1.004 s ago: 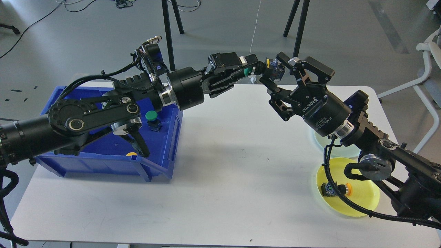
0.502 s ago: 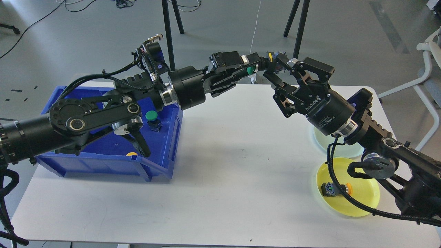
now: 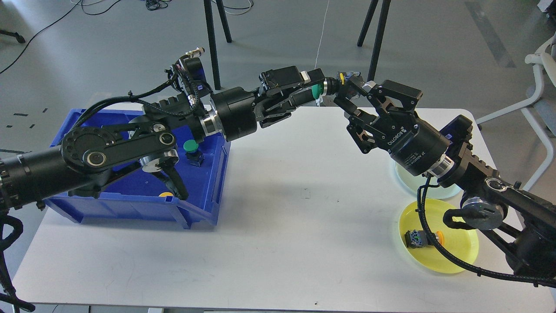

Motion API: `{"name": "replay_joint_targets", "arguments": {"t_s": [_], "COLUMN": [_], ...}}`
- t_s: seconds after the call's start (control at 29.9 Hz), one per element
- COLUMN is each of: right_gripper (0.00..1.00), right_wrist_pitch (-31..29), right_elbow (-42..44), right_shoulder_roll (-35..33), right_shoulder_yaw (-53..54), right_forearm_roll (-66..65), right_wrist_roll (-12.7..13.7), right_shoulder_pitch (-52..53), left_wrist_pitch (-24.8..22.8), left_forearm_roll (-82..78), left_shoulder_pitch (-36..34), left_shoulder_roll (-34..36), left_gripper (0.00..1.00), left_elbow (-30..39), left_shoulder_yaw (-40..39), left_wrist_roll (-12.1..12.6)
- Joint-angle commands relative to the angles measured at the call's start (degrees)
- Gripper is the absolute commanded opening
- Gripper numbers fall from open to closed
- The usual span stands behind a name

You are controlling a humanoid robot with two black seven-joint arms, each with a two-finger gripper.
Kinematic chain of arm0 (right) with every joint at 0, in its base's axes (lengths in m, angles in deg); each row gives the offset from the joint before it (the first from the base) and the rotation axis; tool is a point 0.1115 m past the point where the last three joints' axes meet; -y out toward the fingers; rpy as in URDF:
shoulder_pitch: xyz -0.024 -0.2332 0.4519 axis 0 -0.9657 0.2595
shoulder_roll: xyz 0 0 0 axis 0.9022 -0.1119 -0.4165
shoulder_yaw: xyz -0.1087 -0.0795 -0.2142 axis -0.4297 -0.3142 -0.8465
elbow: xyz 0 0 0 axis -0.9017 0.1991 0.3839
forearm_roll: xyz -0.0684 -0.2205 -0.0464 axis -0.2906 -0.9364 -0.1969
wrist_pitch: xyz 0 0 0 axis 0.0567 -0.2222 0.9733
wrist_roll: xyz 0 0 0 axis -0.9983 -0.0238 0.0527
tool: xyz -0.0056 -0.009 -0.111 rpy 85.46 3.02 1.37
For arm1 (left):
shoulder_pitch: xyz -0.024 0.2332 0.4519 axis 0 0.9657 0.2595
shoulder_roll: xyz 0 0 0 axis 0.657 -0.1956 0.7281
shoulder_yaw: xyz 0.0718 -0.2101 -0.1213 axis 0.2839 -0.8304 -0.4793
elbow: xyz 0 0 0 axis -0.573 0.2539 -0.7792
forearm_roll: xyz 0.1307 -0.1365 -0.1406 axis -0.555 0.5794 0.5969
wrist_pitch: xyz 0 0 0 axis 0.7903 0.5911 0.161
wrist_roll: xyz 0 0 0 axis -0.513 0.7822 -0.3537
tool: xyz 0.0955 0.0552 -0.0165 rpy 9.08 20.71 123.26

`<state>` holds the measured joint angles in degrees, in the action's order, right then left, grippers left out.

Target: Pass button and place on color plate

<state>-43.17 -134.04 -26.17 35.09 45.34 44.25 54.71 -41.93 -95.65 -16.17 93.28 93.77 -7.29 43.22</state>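
My left gripper [image 3: 309, 89] is shut on a green-capped button [image 3: 316, 90] and holds it in the air above the table's far edge. The button's dark body with a yellow mark [image 3: 343, 81] points right. My right gripper [image 3: 346, 92] is shut on that body. A yellow plate [image 3: 456, 256] at the front right holds a yellow-capped button [image 3: 419, 238]. A pale green plate [image 3: 410, 182] lies behind it, partly hidden by my right arm.
A blue bin [image 3: 208, 191] stands at the left of the white table [image 3: 282, 226], with a green button [image 3: 191, 150] and a yellow one [image 3: 165, 194] inside. Tripod legs [image 3: 211, 39] stand behind the table. A chair [image 3: 541, 87] is at the far right.
My right gripper has closed, so its fingers now sit around the button's body. My left gripper has shifted slightly, still holding the green button.
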Motion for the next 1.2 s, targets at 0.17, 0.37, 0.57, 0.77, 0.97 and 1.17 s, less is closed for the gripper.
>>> {"name": "replay_joint_targets", "arguments": {"t_s": [0.17, 0.37, 0.57, 0.77, 0.97, 1.17], "right_gripper": [0.02, 0.01, 0.01, 0.01, 0.01, 0.17], "right_wrist_pitch": [0.2, 1.4, 9.8, 17.2, 18.6, 18.7], "right_elbow": [0.3, 2.6, 12.2, 27.7, 31.0, 31.2], "right_shoulder_roll": [-0.8, -1.9, -1.3, 1.6, 2.5, 4.0], "right_shoulder_yaw": [0.7, 9.4, 12.7, 10.8, 4.5, 0.8], "right_forearm_roll": [-0.7, 0.2, 5.6, 17.6, 17.7, 17.8], "right_wrist_roll": [0.3, 0.3, 1.1, 8.9, 12.7, 13.1], "right_shoulder_pitch": [-1.6, -8.6, -15.4, -14.8, -11.9, -9.0], "left_wrist_pitch": [-0.1, 0.0, 0.1, 0.1, 0.2, 0.3], "left_forearm_roll": [0.2, 0.2, 0.2, 0.2, 0.2, 0.2], "left_shoulder_pitch": [0.6, 0.6, 0.6, 0.6, 0.6, 0.6], "left_shoulder_roll": [-0.1, -0.1, -0.1, -0.4, -0.6, -0.6], "left_gripper": [0.74, 0.75, 0.75, 0.75, 0.75, 0.75], "left_elbow": [0.0, 0.1, 0.0, 0.0, 0.0, 0.0], "left_shoulder_yaw": [-1.4, -1.4, -1.3, -1.3, -1.3, -1.3], "left_wrist_roll": [-0.2, -0.2, -0.2, -0.2, -0.2, -0.2]}}
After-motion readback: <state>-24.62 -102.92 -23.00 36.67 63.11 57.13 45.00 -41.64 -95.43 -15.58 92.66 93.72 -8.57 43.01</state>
